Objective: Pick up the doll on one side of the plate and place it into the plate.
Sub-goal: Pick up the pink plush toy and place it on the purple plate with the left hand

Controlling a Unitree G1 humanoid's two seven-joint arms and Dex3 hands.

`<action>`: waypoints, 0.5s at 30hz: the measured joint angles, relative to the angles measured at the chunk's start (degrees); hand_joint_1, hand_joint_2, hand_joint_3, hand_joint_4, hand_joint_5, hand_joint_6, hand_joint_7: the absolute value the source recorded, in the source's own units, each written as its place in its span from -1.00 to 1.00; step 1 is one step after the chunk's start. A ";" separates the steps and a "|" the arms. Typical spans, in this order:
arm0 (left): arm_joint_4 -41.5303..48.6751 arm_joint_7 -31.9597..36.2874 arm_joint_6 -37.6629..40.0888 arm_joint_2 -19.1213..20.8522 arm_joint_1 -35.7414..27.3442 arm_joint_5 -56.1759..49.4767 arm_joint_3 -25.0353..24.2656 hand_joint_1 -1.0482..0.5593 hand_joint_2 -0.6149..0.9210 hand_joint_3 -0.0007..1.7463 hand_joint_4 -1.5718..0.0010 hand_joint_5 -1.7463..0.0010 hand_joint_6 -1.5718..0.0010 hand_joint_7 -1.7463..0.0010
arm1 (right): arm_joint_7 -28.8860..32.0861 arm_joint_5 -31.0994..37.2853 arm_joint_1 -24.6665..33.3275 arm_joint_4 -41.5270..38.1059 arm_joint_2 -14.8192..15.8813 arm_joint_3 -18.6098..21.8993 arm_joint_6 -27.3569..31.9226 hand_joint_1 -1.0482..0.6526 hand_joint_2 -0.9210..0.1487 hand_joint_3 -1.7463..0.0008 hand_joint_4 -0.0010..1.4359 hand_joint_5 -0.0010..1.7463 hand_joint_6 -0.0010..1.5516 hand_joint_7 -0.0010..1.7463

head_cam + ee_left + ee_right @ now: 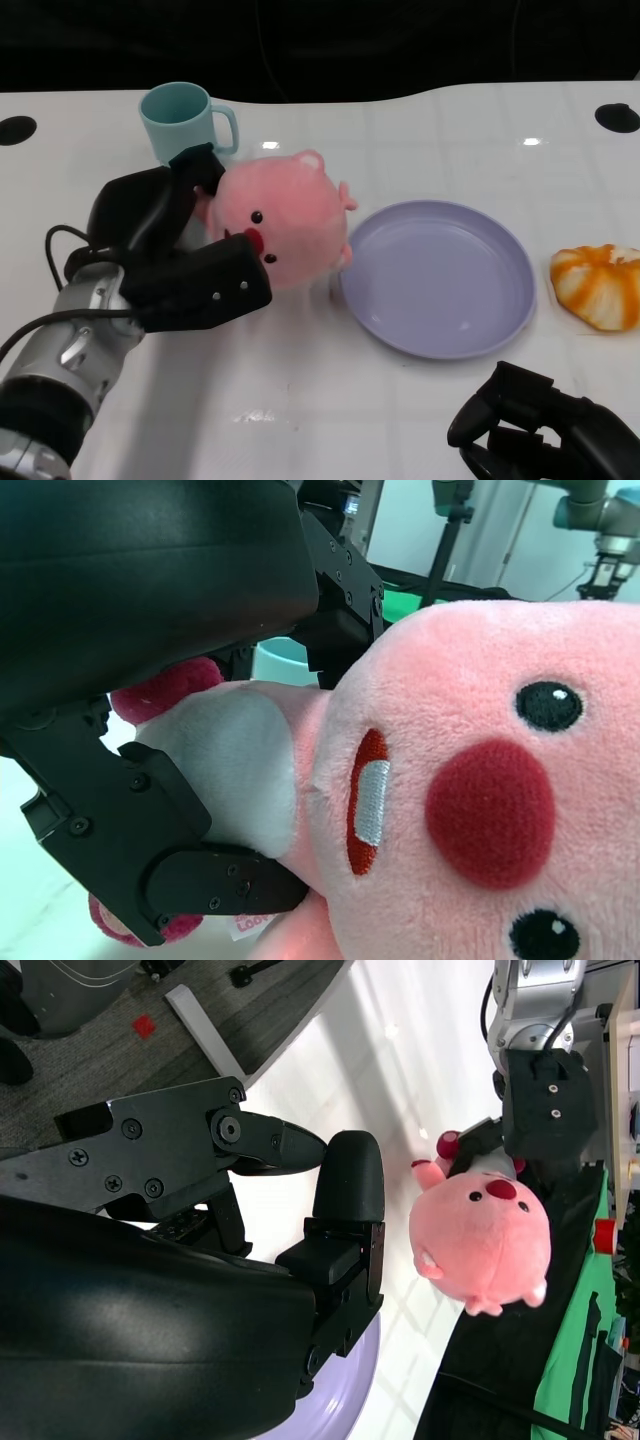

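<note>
At the bench's near edge our right hand (545,425) rests with fingers curled on nothing. Farther in, our left hand (170,255) grasps the pink doll (280,220) just beside the plate (440,280)'s left rim. It looks soft and light, so we judge a grip around its body safest.

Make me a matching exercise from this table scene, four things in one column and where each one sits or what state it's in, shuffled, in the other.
Things:
1. pink plush pig doll
2. round lilac plate
3. teal mug with handle
4. orange-and-white striped plush

States:
A. at the table's far side, behind the robot's left hand
B. lying to the right of the plate
C. gripped by the left hand, beside the plate's left rim
D. nothing in it, at the table's middle

Pairs: 1-C, 2-D, 3-A, 4-B
</note>
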State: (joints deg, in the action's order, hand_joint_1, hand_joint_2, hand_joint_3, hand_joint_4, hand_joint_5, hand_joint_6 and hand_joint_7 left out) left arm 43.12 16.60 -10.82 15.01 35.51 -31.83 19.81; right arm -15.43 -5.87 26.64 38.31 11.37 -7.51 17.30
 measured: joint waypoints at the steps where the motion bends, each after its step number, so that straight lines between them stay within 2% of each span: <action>1: -0.87 -0.52 0.03 -0.52 0.00 0.09 0.00 0.09 0.33 0.42 -0.18 -1.00 -0.01 -1.00 | 0.00 0.01 0.00 -0.01 0.00 -0.16 -0.01 -0.09 -1.00 0.42 -0.07 1.00 -0.38 0.89; 4: -3.42 -2.30 0.66 -2.39 0.03 0.24 0.06 0.07 0.30 0.50 -0.20 -1.00 -0.02 -1.00 | 0.01 0.01 0.04 -0.01 0.00 -0.44 -0.04 -0.08 -1.00 0.42 -0.08 1.00 -0.38 0.89; 7: -4.74 -3.97 1.56 -4.58 0.72 0.08 0.72 0.08 0.25 0.50 -0.22 -1.00 -0.02 -1.00 | 0.04 0.15 0.06 0.00 0.01 -0.65 -0.04 -0.08 -1.00 0.42 -0.08 1.00 -0.39 0.89; 15: -3.83 -5.40 3.81 -9.65 5.79 -2.38 3.52 0.07 0.24 0.53 -0.22 -1.00 0.00 -1.00 | 0.14 0.26 0.03 -0.10 -0.01 -1.43 -0.11 -0.07 -1.00 0.41 -0.08 1.00 -0.39 0.89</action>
State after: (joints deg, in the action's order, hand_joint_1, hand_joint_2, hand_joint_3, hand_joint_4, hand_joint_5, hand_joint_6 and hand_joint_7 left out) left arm 39.28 11.20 -7.01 5.36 41.30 -34.21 23.33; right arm -15.29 -5.61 26.67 38.21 11.36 -8.93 17.19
